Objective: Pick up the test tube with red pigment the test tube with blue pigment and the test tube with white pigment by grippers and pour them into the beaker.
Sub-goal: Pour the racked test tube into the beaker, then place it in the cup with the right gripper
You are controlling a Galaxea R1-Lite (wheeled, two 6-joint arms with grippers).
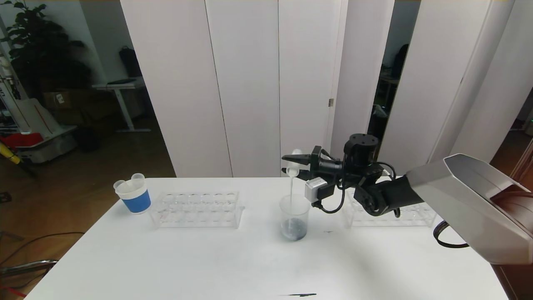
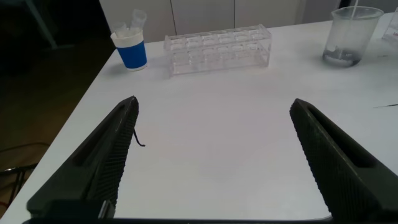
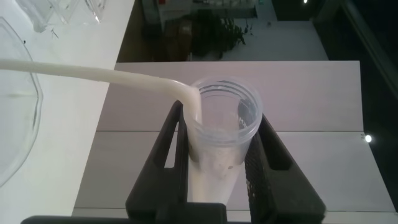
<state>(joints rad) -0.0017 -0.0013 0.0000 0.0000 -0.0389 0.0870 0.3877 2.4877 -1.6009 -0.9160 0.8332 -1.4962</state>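
Observation:
My right gripper [image 1: 288,164] is shut on the test tube with white pigment [image 1: 295,163], which is tipped on its side above the beaker [image 1: 295,216]. A thin white stream [image 1: 292,185] falls from the tube's mouth into the beaker, which holds dark bluish liquid at its bottom. In the right wrist view the tube [image 3: 221,134] sits between both fingers of the gripper [image 3: 219,117], with milky liquid running out over its lip. My left gripper [image 2: 214,104] hangs open over bare table, out of the head view. The test tubes with red and blue pigment are out of view.
A blue-and-white paper cup [image 1: 135,195] holding clear tubes stands at the table's far left. Beside it is a clear tube rack [image 1: 195,208]. A second rack [image 1: 391,214] lies partly behind my right arm. The table's [image 1: 208,266] near edge carries a small dark mark [image 1: 300,295].

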